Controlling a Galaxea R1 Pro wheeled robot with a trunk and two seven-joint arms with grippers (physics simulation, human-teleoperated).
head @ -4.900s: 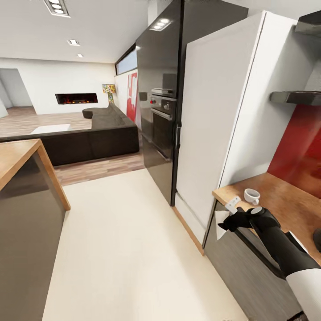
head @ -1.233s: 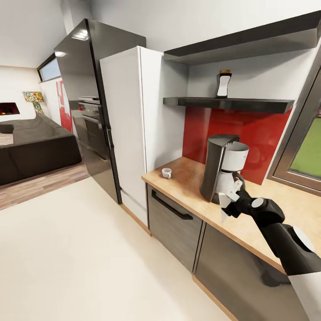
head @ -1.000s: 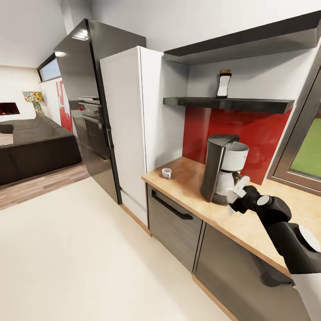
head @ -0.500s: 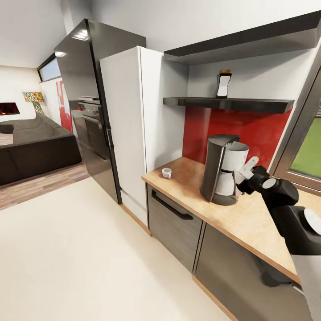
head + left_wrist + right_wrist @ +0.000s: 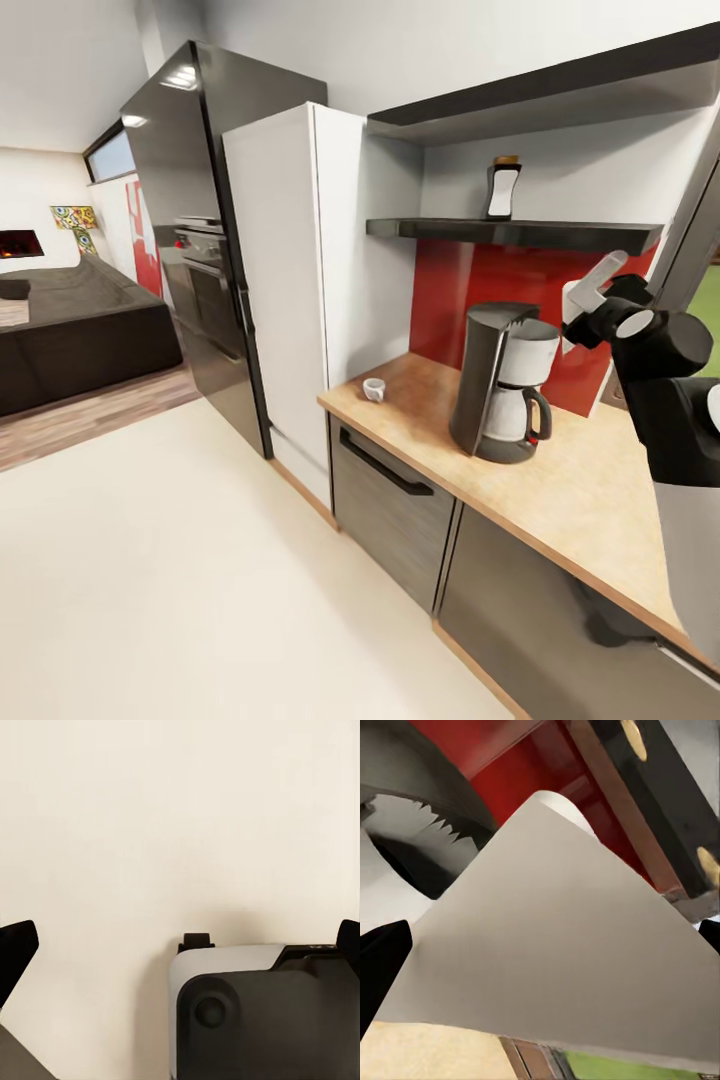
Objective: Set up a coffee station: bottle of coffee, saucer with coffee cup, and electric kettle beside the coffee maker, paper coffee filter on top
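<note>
The black coffee maker (image 5: 497,385) stands on the light-wood kitchen countertop (image 5: 575,505). My right gripper (image 5: 592,285) hovers above and to the right of the machine's top, in front of the red backsplash, shut on the paper coffee filter (image 5: 555,937). In the right wrist view the white filter hangs over the machine's toothed basket (image 5: 416,832). The bottle of coffee (image 5: 502,188) stands on the lower kitchen shelf (image 5: 520,233). The coffee cup (image 5: 374,388) sits near the counter's left end. My left gripper (image 5: 180,945) is open over bare floor. The saucer and electric kettle are out of view.
A white fridge (image 5: 290,290) and a tall black oven cabinet (image 5: 200,230) stand left of the counter. A second black shelf (image 5: 560,95) hangs above the lower one. A window frame (image 5: 695,230) lies behind my right arm. Pale open floor (image 5: 200,560) spreads to the left.
The view swung from the fridge to the counter. Since then my right arm has lifted the filter from counter height beside the carafe to above the coffee maker's top.
</note>
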